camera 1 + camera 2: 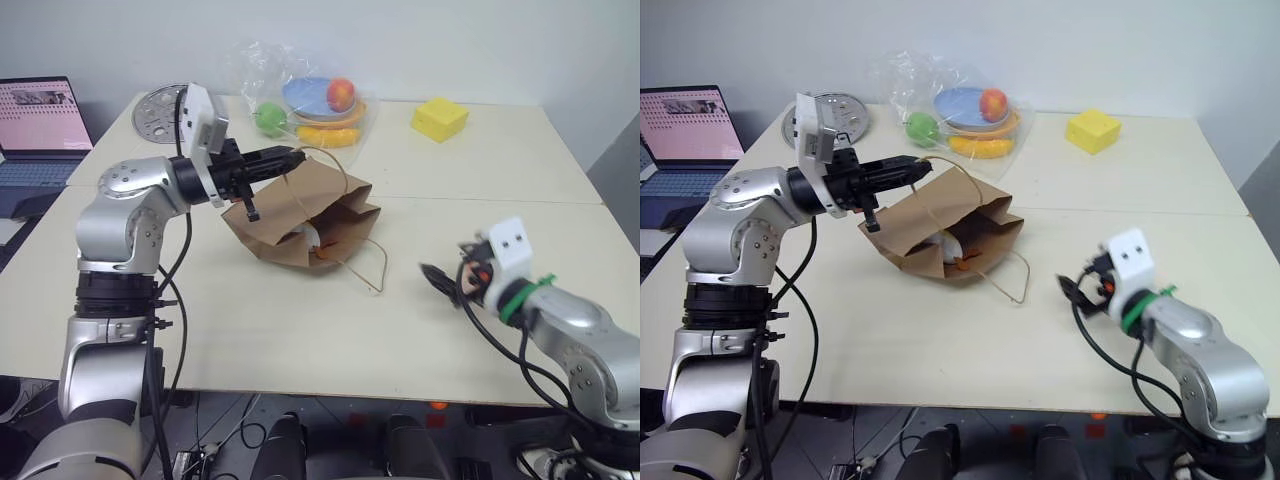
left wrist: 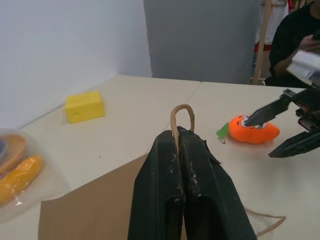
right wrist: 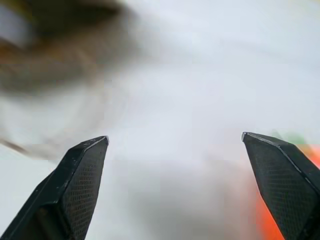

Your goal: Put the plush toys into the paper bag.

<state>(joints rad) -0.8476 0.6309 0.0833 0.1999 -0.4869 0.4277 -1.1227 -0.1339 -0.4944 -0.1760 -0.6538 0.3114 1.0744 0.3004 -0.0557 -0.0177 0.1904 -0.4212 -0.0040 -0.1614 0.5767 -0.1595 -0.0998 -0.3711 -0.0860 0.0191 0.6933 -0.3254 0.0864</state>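
Observation:
My left gripper [image 1: 293,157] is shut on a cord handle [image 2: 181,112] of the brown paper bag [image 1: 290,210], holding the bag's top up off the table [image 1: 300,340]. The bag's mouth faces the right arm, and a white plush toy [image 1: 310,238] with a bit of orange beside it lies inside. The other handle [image 1: 372,262] trails on the table. The orange carrot plush [image 2: 252,132] with its green top lies on the table right of the bag. My right gripper [image 1: 446,272] is open just beside the carrot, with nothing between its fingers [image 3: 85,170].
A clear plastic bag of fruit and plates [image 1: 310,100] sits behind the paper bag. A yellow sponge block [image 1: 440,118] stands at the back right, and a round metal disc [image 1: 160,112] at the back left. A laptop [image 1: 40,130] is off the table's left edge. A person [image 2: 295,40] sits beyond the table.

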